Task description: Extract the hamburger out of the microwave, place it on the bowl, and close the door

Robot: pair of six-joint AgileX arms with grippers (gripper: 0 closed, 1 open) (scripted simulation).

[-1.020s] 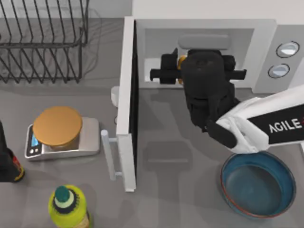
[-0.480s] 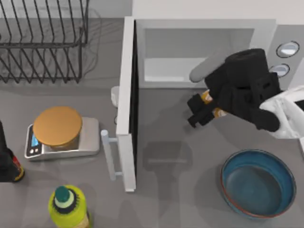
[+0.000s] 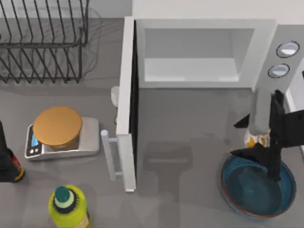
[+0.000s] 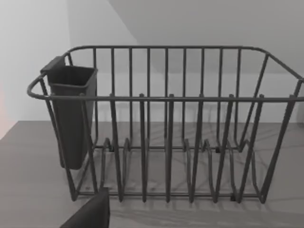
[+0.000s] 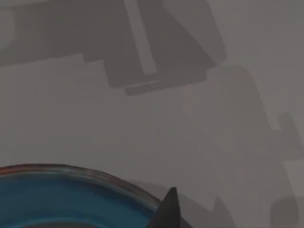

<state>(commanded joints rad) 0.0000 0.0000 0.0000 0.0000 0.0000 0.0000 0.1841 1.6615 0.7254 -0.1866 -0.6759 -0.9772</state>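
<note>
microwave: white box, upper right of top view; cavity pale, nothing in it; two round silver knobs on right panel, no readable text
door: swung open, edge-on, running down from cavity's left corner toward frame centre-left; white bar handle on its left face
dish rack: black wire, upper left of top view; left wrist view has it with a dark cutlery cup hung on one end, nothing in the slots
bowl: dark blue, reddish-brown rim, lower right of top view; no contents; rim arc also at lower left of right wrist view
right gripper: right edge of top view, just above bowl's upper rim; fingers clamped on the hamburger
scale: silver, left-centre; flat orange-brown disc on top; small blue display, unreadable
bottle: yellow-green, green cap, bottom left; label not readable
dark bottle: far left edge, cut off
hamburger: white and orange-yellow wrap, held at bowl's upper edge, out of the microwave
left arm: parked facing the dish rack; cannot tell finger state
</note>
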